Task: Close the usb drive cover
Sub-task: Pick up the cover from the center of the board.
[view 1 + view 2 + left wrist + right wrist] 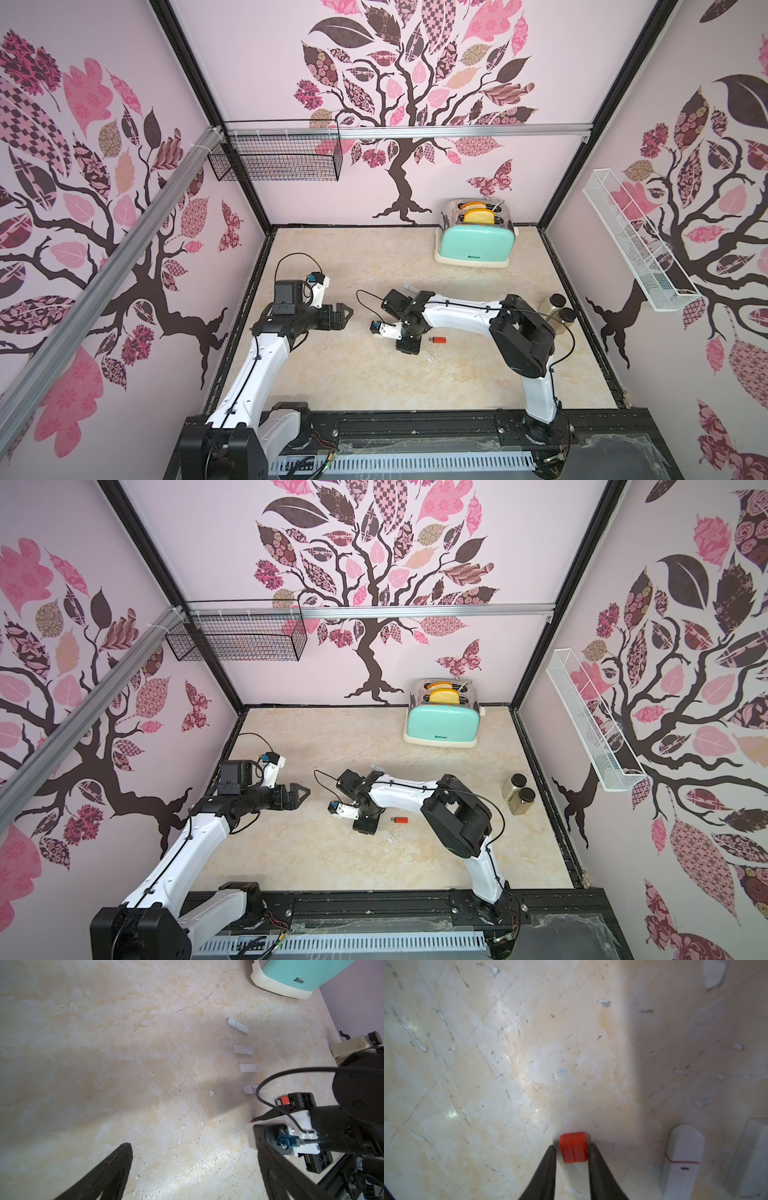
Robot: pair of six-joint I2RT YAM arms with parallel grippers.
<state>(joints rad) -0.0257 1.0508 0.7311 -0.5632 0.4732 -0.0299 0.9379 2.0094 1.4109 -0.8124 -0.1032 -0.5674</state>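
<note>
A red usb drive (439,340) (402,820) lies on the marble table with its bare metal plug pointing left, seen in both top views. Its red cover (573,1147) rests on the table a short way off that plug. My right gripper (572,1147) (408,345) points down over the cover. The jaws stand narrowly on either side of it, one finger touching it and the other a sliver away. My left gripper (195,1147) (347,310) hovers wide open and empty farther left. In the left wrist view the drive (283,1101) shows behind the right gripper.
Several white usb drives (243,1050) lie in a row beyond the right gripper, one of them (682,1157) right beside the cover. A mint toaster (473,243) stands at the back. Two jars (557,309) sit by the right wall. A wire basket (274,156) and a white shelf (636,241) hang on the walls.
</note>
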